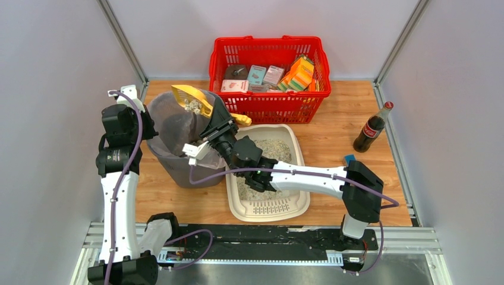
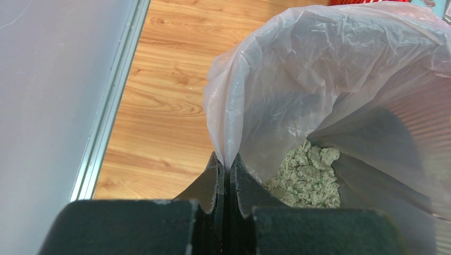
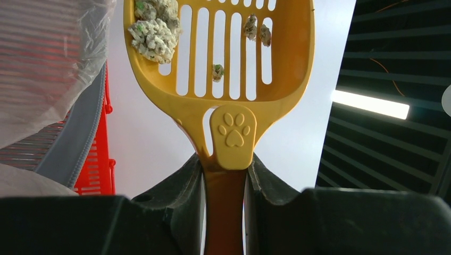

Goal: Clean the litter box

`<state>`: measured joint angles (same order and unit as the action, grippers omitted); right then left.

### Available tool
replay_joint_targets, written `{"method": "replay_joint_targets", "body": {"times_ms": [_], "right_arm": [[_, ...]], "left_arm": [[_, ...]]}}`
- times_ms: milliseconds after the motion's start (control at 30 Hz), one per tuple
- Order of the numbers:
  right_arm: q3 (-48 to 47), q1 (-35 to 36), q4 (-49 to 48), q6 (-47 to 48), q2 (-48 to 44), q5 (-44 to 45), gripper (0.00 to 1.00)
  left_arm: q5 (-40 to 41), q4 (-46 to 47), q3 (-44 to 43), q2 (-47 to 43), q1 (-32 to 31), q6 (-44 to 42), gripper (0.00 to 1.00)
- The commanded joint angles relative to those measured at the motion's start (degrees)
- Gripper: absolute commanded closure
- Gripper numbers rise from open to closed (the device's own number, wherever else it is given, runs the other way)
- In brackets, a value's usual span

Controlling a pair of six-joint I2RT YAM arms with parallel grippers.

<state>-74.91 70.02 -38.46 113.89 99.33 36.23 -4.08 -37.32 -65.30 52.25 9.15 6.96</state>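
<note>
right hand [image 3: 225,171] pinches yellow slotted plastic scoop [image 3: 232,133], clumps [image 3: 154,32] aboard, over bagged grey bin [image 1: 178,169] | left hand [image 2: 226,171] pinches bag rim [image 2: 230,143] | cream-white plastic litter box [image 1: 298,205] just right of bin, beneath right arm

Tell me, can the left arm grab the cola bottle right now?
Probably not. The left end effector is shut on the bag, and the cola bottle stands far off to the right, past the litter box and the right arm.
</note>
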Motion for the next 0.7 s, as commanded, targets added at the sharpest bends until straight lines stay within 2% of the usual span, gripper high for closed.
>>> {"method": "replay_joint_targets", "body": {"times_ms": [0,233,367,533,667], "right_arm": [[-2.0,2.2,-2.5,14.1,-2.5,1.8,1.00],[-3.0,4.8,1.0,10.9,-4.0,8.8,1.00],[-5.4,6.3,8.4,6.4,-6.2,12.0,1.00],[0.8,6.9,8.6,10.1,-7.6,15.7,1.00],[3.4,8.1,15.4,4.3,-9.1,16.8,1.00]], "left_arm": [[-5.5,-2.5,1.0,1.0,-0.4,1.0,1.00],[-5.9,-2.2,1.4,0.6,-0.4,1.3,1.00],[-6.6,-2.0,1.5,0.5,-0.4,1.5,1.00],[-6.5,-1.9,1.7,0.2,-0.4,1.5,1.00],[-6.6,-1.8,1.7,0.3,-0.4,1.5,1.00]]}}
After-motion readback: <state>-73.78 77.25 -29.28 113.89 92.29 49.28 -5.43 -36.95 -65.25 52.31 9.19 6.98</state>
